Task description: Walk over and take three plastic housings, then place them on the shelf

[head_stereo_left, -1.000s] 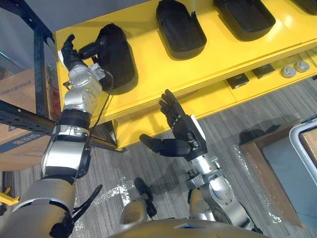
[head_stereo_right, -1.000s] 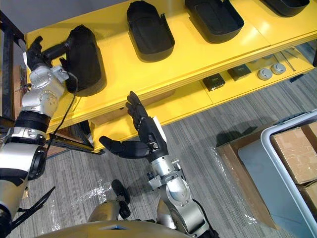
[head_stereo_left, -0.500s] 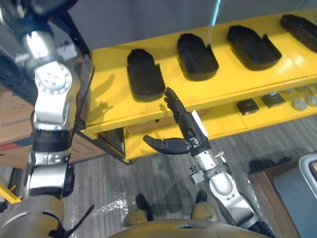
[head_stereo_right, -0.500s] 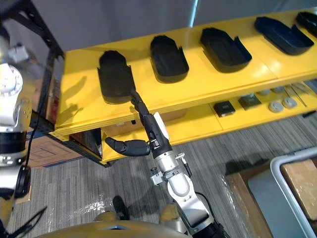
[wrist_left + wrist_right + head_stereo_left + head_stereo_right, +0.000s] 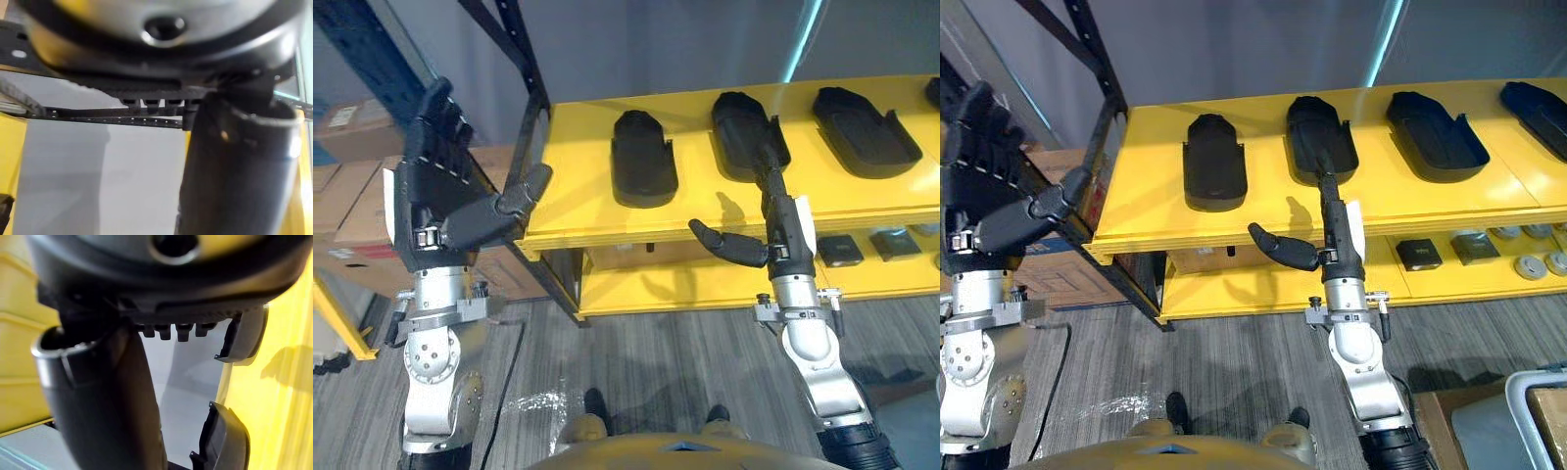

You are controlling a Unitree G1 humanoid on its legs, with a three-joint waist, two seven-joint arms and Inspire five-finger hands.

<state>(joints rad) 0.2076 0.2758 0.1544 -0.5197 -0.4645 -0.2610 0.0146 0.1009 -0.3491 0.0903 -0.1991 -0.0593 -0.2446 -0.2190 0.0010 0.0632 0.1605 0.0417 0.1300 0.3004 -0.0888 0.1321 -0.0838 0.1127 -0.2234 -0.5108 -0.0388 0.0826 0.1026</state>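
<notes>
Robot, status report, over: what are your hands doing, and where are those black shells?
Left hand open, raised, empty. Right hand open, empty, before the yellow shelf. Black housings in a row on its top board. Dark rack post beside left hand.

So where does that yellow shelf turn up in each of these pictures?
Left eye view: the yellow shelf crosses the upper half, reaching the right edge.
Right eye view: same place, shifted slightly leftward.
Left wrist view: yellow patches beyond the left hand.
Right wrist view: yellow beyond the right hand.
Shared landmark in the eye views and right wrist view: the black housings lying on it.
</notes>
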